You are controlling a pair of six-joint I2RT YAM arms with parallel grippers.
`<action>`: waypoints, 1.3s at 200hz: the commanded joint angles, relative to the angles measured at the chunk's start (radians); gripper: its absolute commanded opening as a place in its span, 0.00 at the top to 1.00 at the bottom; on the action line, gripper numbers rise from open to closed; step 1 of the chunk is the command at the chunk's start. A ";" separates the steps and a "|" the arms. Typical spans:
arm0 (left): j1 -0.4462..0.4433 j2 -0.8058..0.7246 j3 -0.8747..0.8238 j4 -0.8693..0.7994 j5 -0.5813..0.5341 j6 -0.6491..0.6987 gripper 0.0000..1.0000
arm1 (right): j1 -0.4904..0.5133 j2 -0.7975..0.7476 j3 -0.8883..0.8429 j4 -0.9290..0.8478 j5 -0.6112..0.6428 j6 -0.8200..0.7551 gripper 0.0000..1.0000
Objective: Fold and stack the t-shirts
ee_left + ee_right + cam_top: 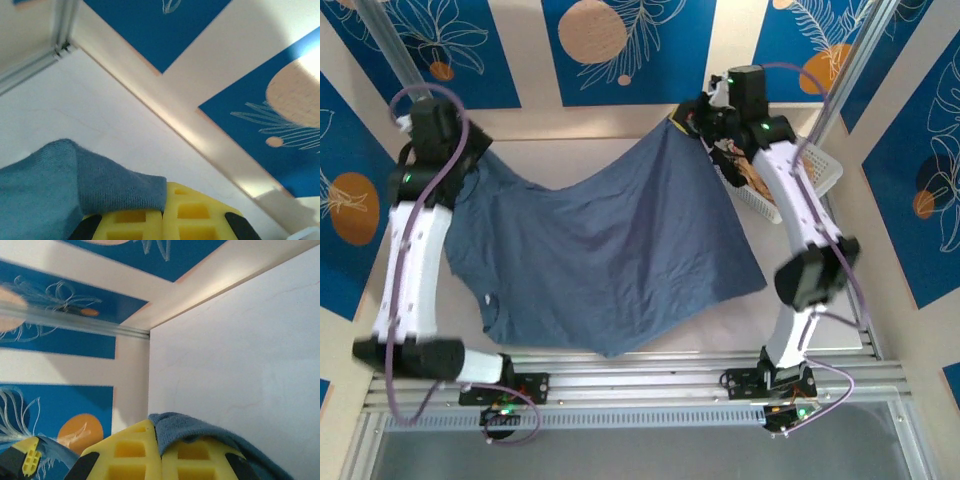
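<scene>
Top external, one slate-blue t-shirt [620, 255], one basket [823, 168]

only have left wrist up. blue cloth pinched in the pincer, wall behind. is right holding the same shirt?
Observer: Yes. The right pincer is shut on another edge of the blue t-shirt, with fabric bunched over its yellow pads.
Operator: shirt off the table?
Observer: Partly. In the top view it hangs slack between that one and the left pincer, sagging in the middle, and its lower part lies spread on the table.
Operator: anything near it?
Observer: A white basket sits at the table's far right. The shirt's raised edge is close to it, but I cannot tell if they touch.
</scene>
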 commanded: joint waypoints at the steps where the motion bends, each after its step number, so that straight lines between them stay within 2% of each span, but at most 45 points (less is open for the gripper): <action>1: 0.050 0.135 0.244 -0.002 0.094 0.064 1.00 | -0.031 0.164 0.335 -0.094 -0.089 0.039 1.00; 17: 0.067 0.244 0.483 -0.037 0.140 0.072 1.00 | -0.056 0.295 0.616 -0.109 -0.100 0.087 1.00; 29: 0.067 0.305 0.676 -0.063 0.162 0.093 1.00 | -0.081 0.325 0.710 -0.076 -0.104 0.134 1.00; 48: 0.067 0.330 0.870 -0.048 0.216 0.111 1.00 | -0.116 0.257 0.655 0.008 -0.104 0.159 1.00; 75: 0.051 0.152 0.788 0.075 0.213 0.148 1.00 | -0.151 0.087 0.436 0.138 -0.094 0.171 1.00; 102: 0.028 -0.072 0.566 0.127 0.160 0.182 1.00 | -0.164 -0.016 0.311 0.103 -0.081 0.130 1.00; 124: 0.000 -0.221 0.329 0.038 0.128 0.180 1.00 | -0.143 -0.078 0.188 0.057 -0.081 0.075 1.00; 150: -0.019 -0.438 -0.179 0.008 0.155 0.031 1.00 | -0.105 -0.138 -0.057 -0.019 -0.041 0.025 1.00; 171: -0.048 -0.583 -0.579 0.019 0.193 -0.096 1.00 | -0.081 -0.176 -0.313 0.033 -0.044 0.001 1.00; 209: -0.142 -0.689 -1.126 0.080 0.288 -0.316 1.00 | -0.036 -0.112 -0.582 0.013 -0.026 -0.075 1.00; 232: -0.239 -0.685 -1.336 0.149 0.327 -0.467 1.00 | -0.016 -0.089 -0.693 -0.029 0.029 -0.107 1.00; 260: -0.315 -0.688 -1.392 0.111 0.282 -0.521 1.00 | -0.013 -0.095 -0.776 -0.142 0.121 -0.118 1.00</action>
